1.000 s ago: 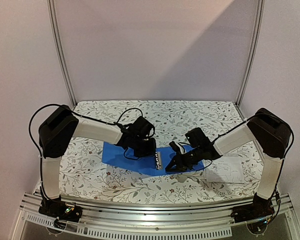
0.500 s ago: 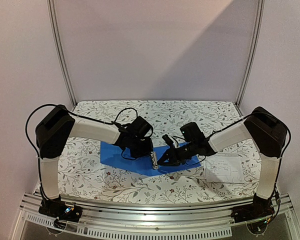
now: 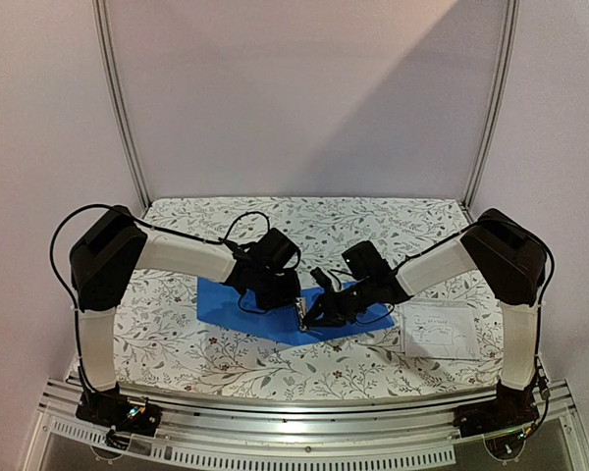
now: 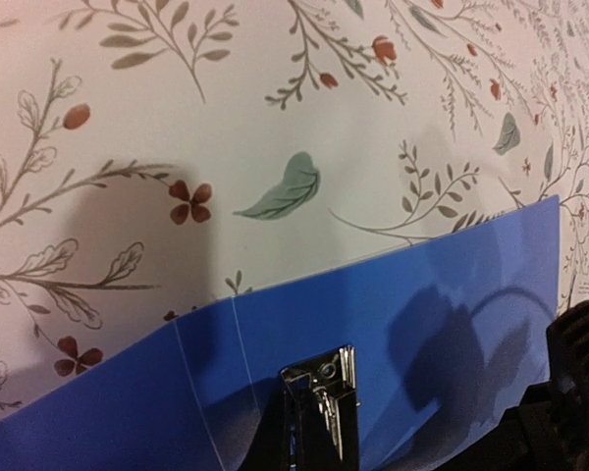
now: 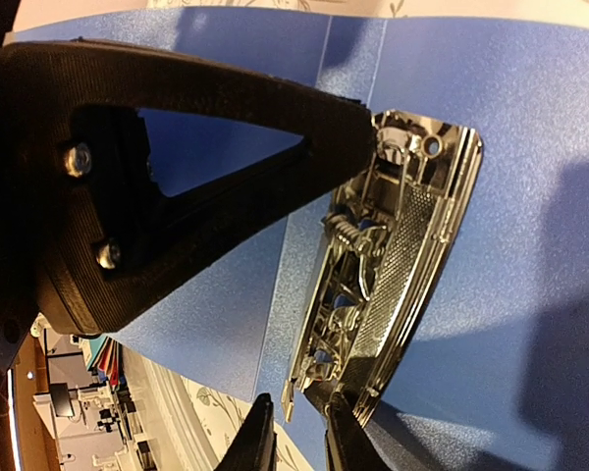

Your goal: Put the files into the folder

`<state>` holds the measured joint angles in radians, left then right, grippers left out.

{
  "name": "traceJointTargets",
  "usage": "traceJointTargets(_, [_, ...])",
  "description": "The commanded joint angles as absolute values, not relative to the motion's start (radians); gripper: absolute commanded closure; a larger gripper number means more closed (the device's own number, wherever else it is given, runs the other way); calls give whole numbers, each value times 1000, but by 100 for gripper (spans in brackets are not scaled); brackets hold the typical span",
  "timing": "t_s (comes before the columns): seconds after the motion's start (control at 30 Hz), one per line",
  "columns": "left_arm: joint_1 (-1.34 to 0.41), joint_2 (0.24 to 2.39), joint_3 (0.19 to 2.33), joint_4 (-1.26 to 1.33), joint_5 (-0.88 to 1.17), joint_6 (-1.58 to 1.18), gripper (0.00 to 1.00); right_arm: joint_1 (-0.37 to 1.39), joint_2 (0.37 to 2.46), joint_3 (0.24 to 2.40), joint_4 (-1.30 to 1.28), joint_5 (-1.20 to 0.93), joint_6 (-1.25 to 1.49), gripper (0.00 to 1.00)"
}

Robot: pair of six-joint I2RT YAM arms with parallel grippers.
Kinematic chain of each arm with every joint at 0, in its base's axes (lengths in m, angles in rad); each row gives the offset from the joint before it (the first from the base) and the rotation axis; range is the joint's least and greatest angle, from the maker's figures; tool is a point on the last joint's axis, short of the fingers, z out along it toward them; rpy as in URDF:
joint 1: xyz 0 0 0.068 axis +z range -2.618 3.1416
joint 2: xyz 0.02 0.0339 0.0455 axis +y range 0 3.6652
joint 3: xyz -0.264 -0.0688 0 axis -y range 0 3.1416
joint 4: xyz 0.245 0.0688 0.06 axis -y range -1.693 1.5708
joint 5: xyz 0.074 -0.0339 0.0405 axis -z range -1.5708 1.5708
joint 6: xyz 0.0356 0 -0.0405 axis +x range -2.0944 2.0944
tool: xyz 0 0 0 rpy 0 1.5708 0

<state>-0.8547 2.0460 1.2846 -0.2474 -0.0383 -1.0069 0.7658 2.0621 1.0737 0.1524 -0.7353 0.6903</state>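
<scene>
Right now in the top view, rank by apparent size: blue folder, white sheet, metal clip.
1. blue folder, largest even though partly covered.
2. white sheet, clearly smaller.
3. metal clip, tiny and partly hidden.

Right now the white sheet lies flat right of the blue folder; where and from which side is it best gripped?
Take the files at the near right corner, coming low from the right. The sheet lies flat on the tablecloth, so probably only an edge can be pinched, and the folder lies close to its left edge.
</scene>
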Motion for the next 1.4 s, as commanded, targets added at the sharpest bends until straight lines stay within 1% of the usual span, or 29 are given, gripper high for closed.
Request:
traceJointTargets(0.0, [-856, 2068, 1258, -313, -48, -1006, 100, 781, 2091, 1087, 98, -722, 673, 82])
traceJointTargets(0.13, [-853, 2066, 1255, -314, -48, -1008, 100, 783, 2103, 1093, 91, -729, 668, 86])
traceJointTargets(0.37, [-853, 2068, 1256, -313, -46, -1008, 100, 789, 2110, 1116, 55, -727, 649, 87])
traceJointTargets(0.63, [-851, 2069, 1253, -313, -44, -1008, 100, 790, 2117, 1123, 15, -700, 650, 97])
traceJointTargets(0.73, [-851, 2069, 1253, -313, -43, -1006, 100, 789, 2117, 1131, -47, -669, 646, 100])
traceJointTargets(0.93, [-851, 2079, 1257, -311, -36, -1004, 100, 786, 2163, 1181, -207, -565, 645, 100])
traceJointTargets(1.07, [-850, 2083, 1257, -311, -29, -1002, 100, 768, 2198, 1183, -249, -530, 666, 100])
traceJointTargets(1.13, [-849, 2083, 1254, -311, -29, -1001, 100, 760, 2201, 1166, -237, -540, 675, 100])
traceJointTargets(1.2, [-848, 2083, 1254, -309, -28, -997, 100, 753, 2189, 1131, -169, -578, 690, 100])
traceJointTargets(1.37, [-845, 2086, 1252, -312, -30, -994, 100, 725, 2066, 1084, -118, -545, 697, 100])
